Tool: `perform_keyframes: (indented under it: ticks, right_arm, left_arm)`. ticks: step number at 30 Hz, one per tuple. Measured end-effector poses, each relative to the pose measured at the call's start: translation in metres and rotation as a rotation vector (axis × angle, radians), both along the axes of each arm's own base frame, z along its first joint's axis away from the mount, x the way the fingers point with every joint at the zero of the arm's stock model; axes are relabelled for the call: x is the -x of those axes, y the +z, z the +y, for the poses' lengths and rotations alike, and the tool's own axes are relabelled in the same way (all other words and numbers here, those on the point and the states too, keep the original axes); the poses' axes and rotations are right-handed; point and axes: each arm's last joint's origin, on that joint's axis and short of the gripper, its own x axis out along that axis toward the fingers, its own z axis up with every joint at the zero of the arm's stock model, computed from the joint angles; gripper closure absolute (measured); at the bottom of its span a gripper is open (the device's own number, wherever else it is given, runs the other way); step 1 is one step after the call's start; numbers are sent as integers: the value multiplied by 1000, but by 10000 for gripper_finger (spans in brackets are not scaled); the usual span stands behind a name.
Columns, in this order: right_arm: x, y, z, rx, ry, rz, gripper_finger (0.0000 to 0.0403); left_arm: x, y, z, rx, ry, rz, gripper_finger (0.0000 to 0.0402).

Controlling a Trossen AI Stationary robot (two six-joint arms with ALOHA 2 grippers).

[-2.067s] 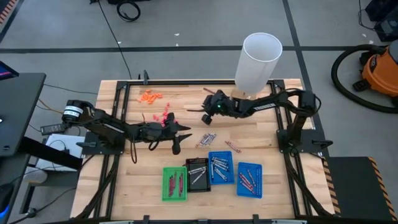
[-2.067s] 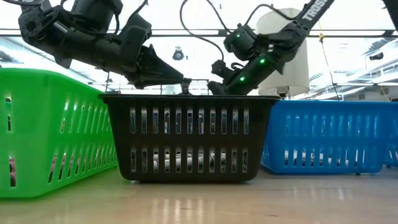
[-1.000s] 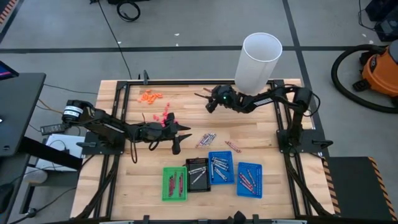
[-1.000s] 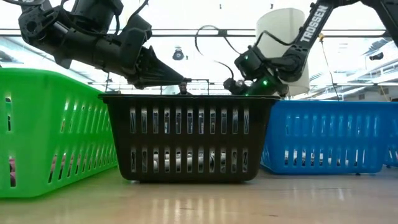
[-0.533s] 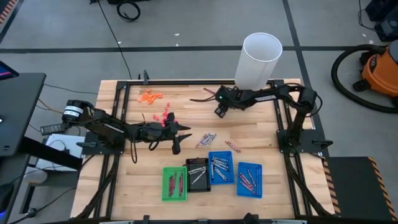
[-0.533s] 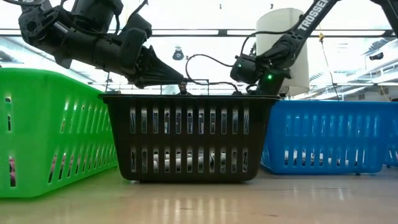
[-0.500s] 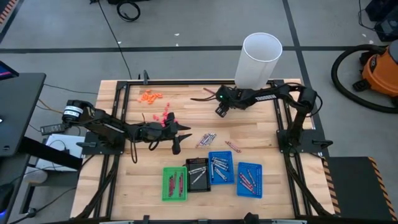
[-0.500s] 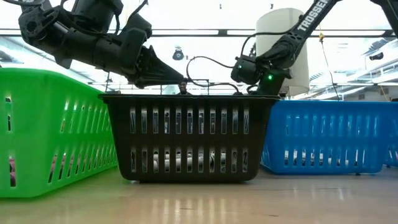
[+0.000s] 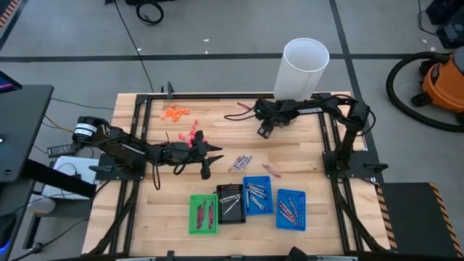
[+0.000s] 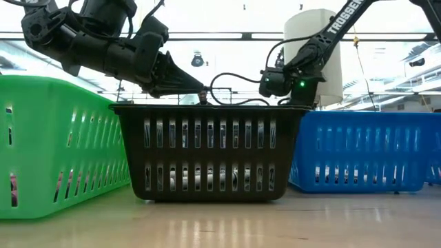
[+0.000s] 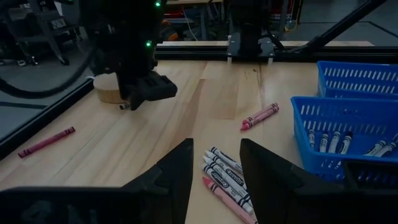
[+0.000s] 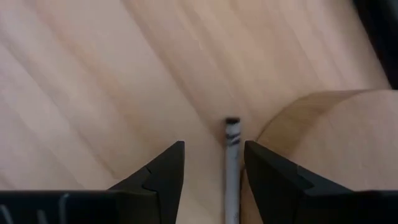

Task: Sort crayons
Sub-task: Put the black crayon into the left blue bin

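A pile of silvery grey and red crayons lies on the wooden table just ahead of my left gripper, which hangs open above the table's middle. My right gripper points steeply down at the far right of the table, open. A grey crayon lies on the table between its fingers, close to one of them. I see no touch. Two red crayons side by side and a maroon one lie apart. More crayons fill the small trays.
A tall white cylinder stands at the far right, and a wooden disc lies right beside the grey crayon. Orange bits and pink bits lie far left. Green, black and two blue trays line the near edge.
My right gripper has moved toward the table's right edge, and has tipped from a downward slant to pointing steeply down. My left arm has kept still.
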Motion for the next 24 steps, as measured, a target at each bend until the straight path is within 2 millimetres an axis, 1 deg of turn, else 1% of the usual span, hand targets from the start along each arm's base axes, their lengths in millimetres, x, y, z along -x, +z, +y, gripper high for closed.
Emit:
perform_keyframes:
  ticks: [8, 12, 18, 21, 24]
  right_arm:
    - [-1, -1, 5, -68, 88, 5, 227]
    - [-5, -1, 15, -121, 136, -16, 227]
    - [-11, -2, 31, -143, 169, 2, 229]
    - [-12, -2, 38, -153, 190, 20, 236]
    - [-12, -2, 42, -162, 200, 27, 252]
  left_arm:
    - [0, 0, 0, -1, 0, 0, 260]
    - [0, 0, 0, -1, 0, 0, 260]
    - [0, 0, 0, -1, 0, 1, 260]
    - [0, 0, 0, -1, 0, 0, 260]
    - [0, 0, 0, -1, 0, 1, 260]
